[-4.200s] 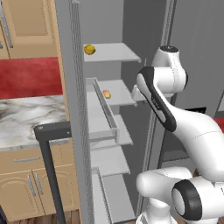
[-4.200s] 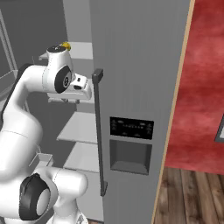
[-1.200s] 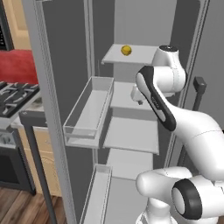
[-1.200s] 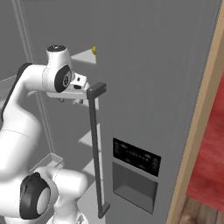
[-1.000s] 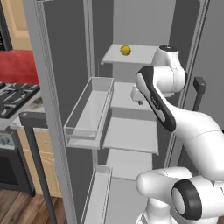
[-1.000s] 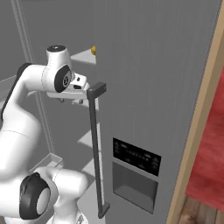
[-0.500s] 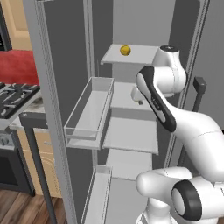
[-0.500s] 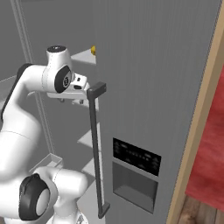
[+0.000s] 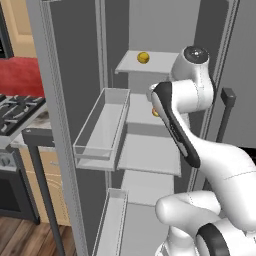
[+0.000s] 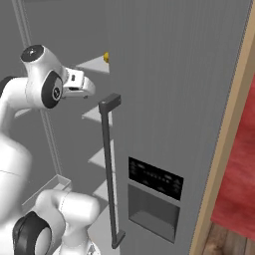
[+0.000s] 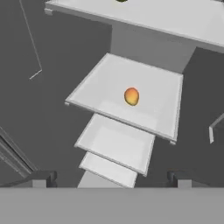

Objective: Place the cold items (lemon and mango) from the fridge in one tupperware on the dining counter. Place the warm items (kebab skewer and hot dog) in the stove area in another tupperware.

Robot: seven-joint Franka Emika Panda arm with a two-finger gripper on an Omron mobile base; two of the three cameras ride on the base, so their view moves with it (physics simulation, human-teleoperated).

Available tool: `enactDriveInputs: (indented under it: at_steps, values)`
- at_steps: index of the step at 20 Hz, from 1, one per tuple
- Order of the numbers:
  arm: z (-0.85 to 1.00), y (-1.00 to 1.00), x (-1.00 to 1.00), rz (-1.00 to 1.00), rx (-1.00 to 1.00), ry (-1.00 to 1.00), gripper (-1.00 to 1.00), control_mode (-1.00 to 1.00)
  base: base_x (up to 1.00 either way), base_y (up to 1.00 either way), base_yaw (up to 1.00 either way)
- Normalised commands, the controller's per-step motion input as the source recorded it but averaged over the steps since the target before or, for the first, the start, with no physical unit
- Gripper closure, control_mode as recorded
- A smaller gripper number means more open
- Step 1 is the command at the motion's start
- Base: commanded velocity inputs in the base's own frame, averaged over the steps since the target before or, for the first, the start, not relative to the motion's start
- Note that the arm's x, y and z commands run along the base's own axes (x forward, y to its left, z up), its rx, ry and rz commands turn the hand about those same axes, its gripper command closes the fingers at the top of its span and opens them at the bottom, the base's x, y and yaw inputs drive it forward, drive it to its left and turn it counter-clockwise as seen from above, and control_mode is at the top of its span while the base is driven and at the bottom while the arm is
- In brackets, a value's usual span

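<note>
The fridge stands open in front of me. A yellow lemon (image 9: 143, 57) lies on the top shelf and also shows past the door edge (image 10: 106, 58). One shelf lower rests the orange mango (image 11: 131, 96), half hidden behind my arm in the left base view (image 9: 155, 113). My gripper (image 11: 110, 180) hangs in front of the shelves, above and short of the mango. It is open, its two dark fingertips (image 11: 40, 179) stand wide apart, and nothing is between them. My white hand (image 10: 77, 83) reaches toward the fridge interior.
The left fridge door swings out with clear bins (image 9: 102, 125) on its inside. A stove (image 9: 15, 107) stands further left. The closed right door carries a long dark handle (image 10: 110, 164) and a dispenser panel (image 10: 154, 191). More bare shelves (image 11: 116, 142) lie below the mango.
Since about four seconds ago the whole picture has shifted, so the base has moved and now faces the fridge interior. Over the last second my arm has visibly moved.
</note>
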Motion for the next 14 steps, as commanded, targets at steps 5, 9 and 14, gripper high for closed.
enactDriveInputs:
  at_steps: [5, 9, 14]
  values:
    - [0.85, 0.03, 0.26, -0.02, 0.00, -0.32, -1.00, -1.00, 0.00, 0.00, 0.00]
    - [0.73, 0.00, 0.48, 0.00, -0.08, -0.04, -1.00, -1.00, 0.00, 0.00, 0.00]
    - [0.46, -0.02, 0.49, 0.00, 0.00, 0.06, -1.00, -1.00, 0.00, 0.00, 0.00]
